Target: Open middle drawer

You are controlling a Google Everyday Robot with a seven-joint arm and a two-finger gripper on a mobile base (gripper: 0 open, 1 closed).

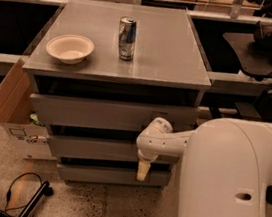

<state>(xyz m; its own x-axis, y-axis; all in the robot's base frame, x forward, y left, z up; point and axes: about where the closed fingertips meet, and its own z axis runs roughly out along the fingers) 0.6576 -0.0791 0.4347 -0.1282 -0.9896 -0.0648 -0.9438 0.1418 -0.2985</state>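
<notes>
The grey cabinet has three stacked drawer fronts. The middle drawer (95,148) is the medium-height panel, set between the tall top drawer (100,114) and the short bottom drawer (101,174). All three fronts look pushed in. My gripper (142,171) hangs pointing down from the white wrist (153,135), in front of the right part of the cabinet. Its cream tip lies over the gap between the middle and bottom drawers. It holds nothing that I can see.
A cream bowl (70,47) and a silver-blue can (126,38) stand on the cabinet top (169,54). A cardboard box (13,101) leans at the cabinet's left, with black cables (23,190) on the floor. My white arm body (230,189) fills the lower right.
</notes>
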